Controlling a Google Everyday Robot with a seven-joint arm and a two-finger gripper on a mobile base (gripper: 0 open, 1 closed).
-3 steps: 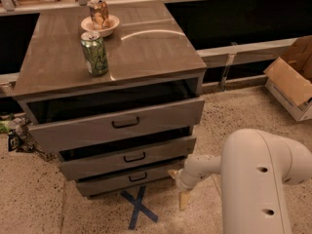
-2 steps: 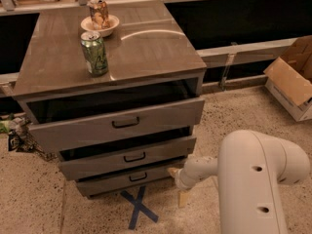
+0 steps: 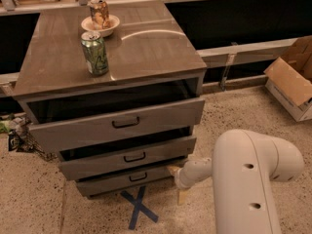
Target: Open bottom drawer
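The grey-brown cabinet [image 3: 146, 48] has three drawers, all pulled out a little. The bottom drawer [image 3: 107, 182] has the narrowest front and a small black handle [image 3: 138, 177]; it sits just above the floor. My gripper [image 3: 178, 183] is low at the right end of the bottom drawer's front, beside the cabinet's right corner, and to the right of the handle. Its two tan fingers [image 3: 183, 197] stand apart with nothing between them. My white arm [image 3: 248, 179] fills the lower right.
A green can [image 3: 95, 52] and a bowl [image 3: 100, 24] holding another can stand on the cabinet top. A blue tape X [image 3: 139, 207] marks the floor in front. A cardboard box [image 3: 292, 82] lies at the right. Clutter lies at the left by the cabinet.
My arm's big white link has shifted slightly left. The gripper stays by the bottom drawer's right end. The drawers have not visibly moved.
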